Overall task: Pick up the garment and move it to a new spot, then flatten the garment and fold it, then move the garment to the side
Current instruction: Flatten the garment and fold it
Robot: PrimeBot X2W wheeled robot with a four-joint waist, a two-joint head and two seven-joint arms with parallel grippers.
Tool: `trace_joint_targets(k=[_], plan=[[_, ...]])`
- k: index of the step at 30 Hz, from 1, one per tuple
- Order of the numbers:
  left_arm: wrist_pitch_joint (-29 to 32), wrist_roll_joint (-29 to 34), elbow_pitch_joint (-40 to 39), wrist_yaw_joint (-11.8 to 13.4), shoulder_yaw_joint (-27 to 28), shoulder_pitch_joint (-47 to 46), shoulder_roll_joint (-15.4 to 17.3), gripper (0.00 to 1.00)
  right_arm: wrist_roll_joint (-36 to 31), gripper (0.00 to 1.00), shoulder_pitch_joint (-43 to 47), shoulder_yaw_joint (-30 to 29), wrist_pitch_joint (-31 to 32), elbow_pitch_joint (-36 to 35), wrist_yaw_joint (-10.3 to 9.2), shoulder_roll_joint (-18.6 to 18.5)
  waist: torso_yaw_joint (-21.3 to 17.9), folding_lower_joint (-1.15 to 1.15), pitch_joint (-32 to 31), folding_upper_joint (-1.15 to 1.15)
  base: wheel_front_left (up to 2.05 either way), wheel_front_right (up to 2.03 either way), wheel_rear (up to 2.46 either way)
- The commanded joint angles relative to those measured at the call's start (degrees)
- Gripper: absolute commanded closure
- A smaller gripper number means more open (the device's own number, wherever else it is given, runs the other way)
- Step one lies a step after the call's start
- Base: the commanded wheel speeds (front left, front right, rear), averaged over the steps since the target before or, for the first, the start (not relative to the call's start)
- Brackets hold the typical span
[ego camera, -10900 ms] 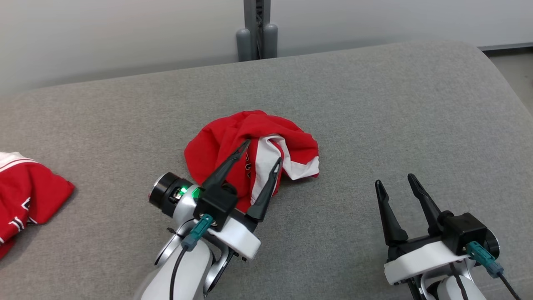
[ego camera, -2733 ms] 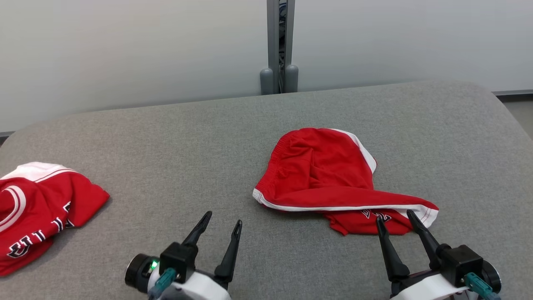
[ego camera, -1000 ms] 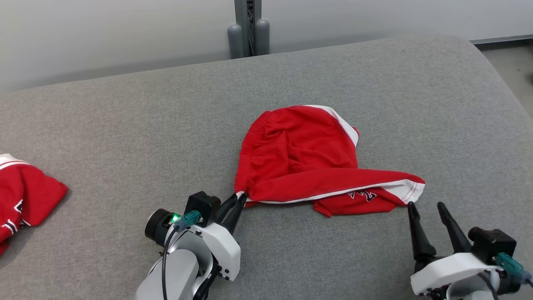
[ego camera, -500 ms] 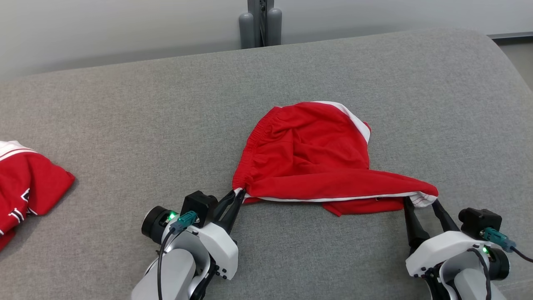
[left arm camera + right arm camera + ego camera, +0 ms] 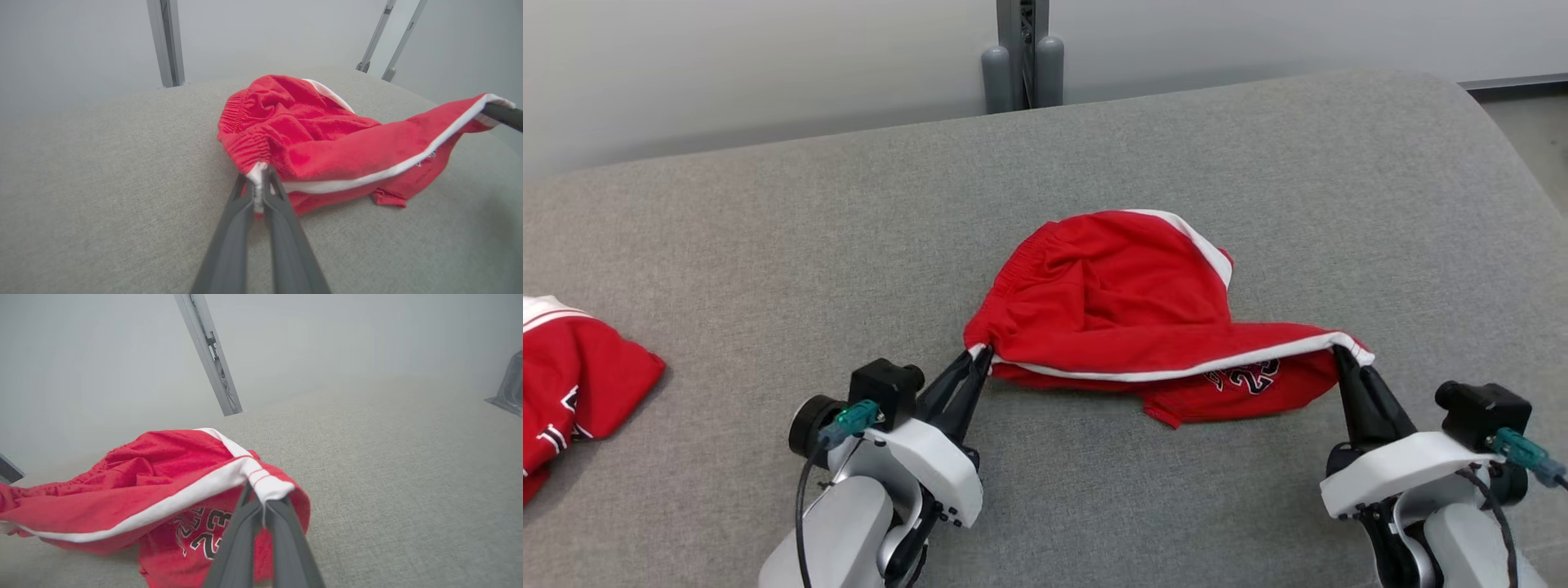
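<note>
The garment [image 5: 1119, 302], a pair of red shorts with white trim and a printed number, lies crumpled near the middle of the grey counter [image 5: 768, 245]. Its bulk sits just ahead of both end effectors, toward the far post [image 5: 1021, 49]. One white-edged border is strung between them, so the long axis of that border runs straight from the left end effector [image 5: 974, 365] to the right end effector [image 5: 1342, 357]. The left one is clamped together on the corner by the gathered waistband, and its wrist view shows white trim pinched between its jaws. The right one is clamped on the white hem corner, with cloth folded over its tips in its own wrist view. Each arm therefore has its own end of the border, and neither is nearer overall. Any spreading will likely turn on drawing the two apart along that line. Half a second ago the right jaws stood apart on either side of the hem corner, and now they have closed on it. That end also looks raised a little, showing the number underneath. The left grip is unchanged. A second red garment [image 5: 580, 376] lies well off to the left of the left end effector, untouched.
</note>
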Motion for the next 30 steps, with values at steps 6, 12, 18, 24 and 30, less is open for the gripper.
trace_joint_targets(k=[6, 12, 18, 24, 30], plan=[[2.47, -5.68, -8.61, -0.97, 2.66, 0.18, 2.46, 1.00, 2.00, 1.00, -0.25, 0.87, -0.11, -12.38, 0.04, -4.18, -1.36, 0.00, -2.65, 0.00, 0.00, 0.00, 0.00], [12.86, -11.29, -21.78, -1.41, 2.76, -1.07, 7.54, 1.00, 2.68, 1.00, -3.31, 1.85, -0.11, -18.81, 0.04, -9.62, -1.14, 0.00, -5.37, 0.00, 0.00, 0.00, 0.00], [23.25, -16.23, -36.86, -0.50, 5.86, -3.40, 14.66, 1.00, 4.25, 1.00, -8.61, 2.27, -0.12, -20.58, 0.04, -15.79, -0.21, 0.00, -7.91, 0.00, 0.00, 0.00, 0.00], [31.64, -23.84, -46.96, -0.08, 9.60, -5.19, 18.98, 1.00, 5.36, 1.00, -14.19, 1.98, -0.11, -19.07, 0.03, -19.12, 0.71, 0.00, -8.86, 0.00, 0.00, 0.00, 0.00], [38.37, -32.73, -50.05, 0.42, 12.64, -8.12, 20.76, 1.00, 5.95, 1.00, -20.71, 2.74, -0.11, -17.34, 0.02, -21.03, 1.56, 0.00, -9.18, 0.00, 0.00, 0.00, 0.00]])
